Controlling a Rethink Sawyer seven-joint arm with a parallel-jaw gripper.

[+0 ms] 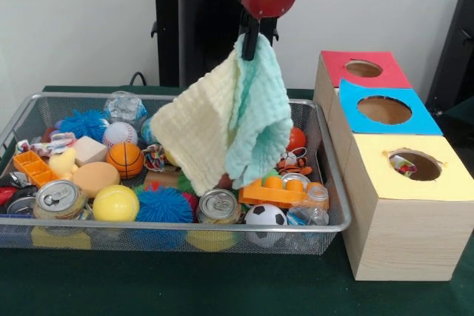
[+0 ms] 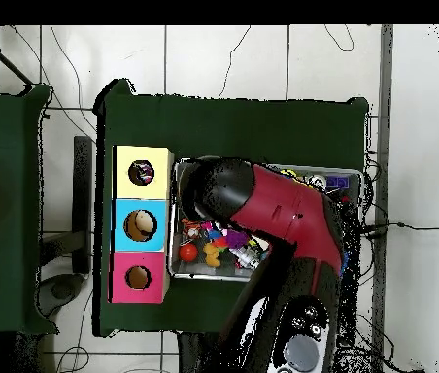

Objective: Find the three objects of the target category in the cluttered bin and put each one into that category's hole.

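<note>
At nine o'clock in the cluttered bin [image 1: 326, 155], one printed wrapper [image 1: 53, 143] lay beside the basketball [image 1: 124, 159]; a colourful rope ball sat near the centre. Above the middle, the gripper [image 1: 250, 44] was pinched onto the cream and mint cloths [image 1: 229, 120], which hung limp. Thin and crinkly, the wrappers looked light and best nipped at a raised fold. At three o'clock, one showed inside the hole [image 1: 416, 165].

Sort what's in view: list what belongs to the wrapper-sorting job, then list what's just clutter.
Job:
wire bin
printed wrapper at the bin's left end
yellow-topped box's hole, something printed already inside
gripper, shut on the cloths

Clutter:
cream and mint cloths
basketball
soccer ball
cans
blue-topped box
red-topped box
</note>
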